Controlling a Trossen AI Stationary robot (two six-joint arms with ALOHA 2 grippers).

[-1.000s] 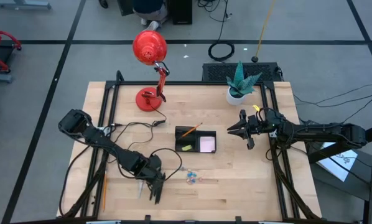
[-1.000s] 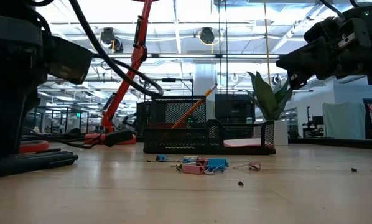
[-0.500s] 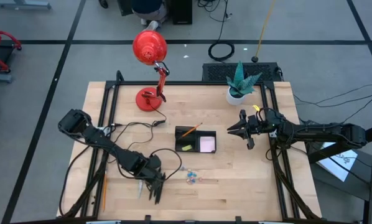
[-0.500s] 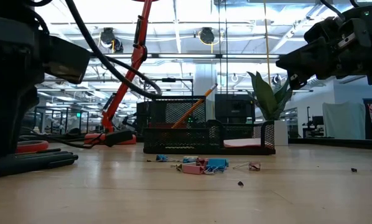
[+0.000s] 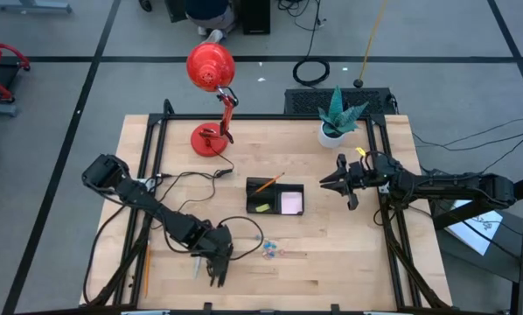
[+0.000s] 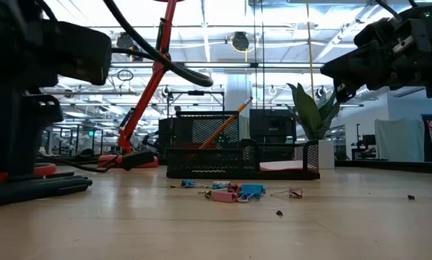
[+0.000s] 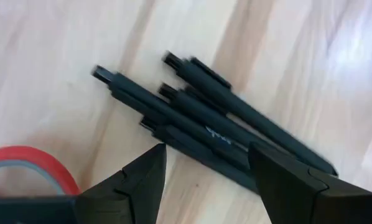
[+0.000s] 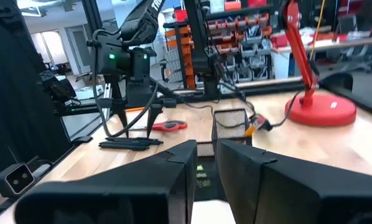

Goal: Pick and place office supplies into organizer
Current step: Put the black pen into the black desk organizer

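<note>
Several black pens [image 7: 217,134] lie side by side on the wood near the table's near edge [image 5: 218,273], next to the red-handled scissors [image 7: 24,163]. My left gripper [image 7: 204,180] is open and points down over them, one finger on each side of the bundle, touching nothing that I can see. The black organizer [image 5: 275,197] stands mid-table. It holds an orange pencil [image 5: 268,183] leaning on its rim, a yellow-green piece [image 5: 261,207] and a pale sticky pad [image 5: 291,203]. Small clips [image 5: 270,249] lie in front of it. My right gripper [image 5: 334,184] hovers to its right, open by a narrow gap.
A red desk lamp [image 5: 211,70] stands on the far left part of the table, its cable trailing toward the left arm. A white plant pot [image 5: 334,133] stands at the far right. Bare wood lies between the pens, the clips [image 6: 234,191] and the organizer [image 6: 241,155].
My left gripper has shifted slightly toward the table's near edge over the pens and stands more upright. The pens, scissors and clips lie where they were. The right arm has kept still.
</note>
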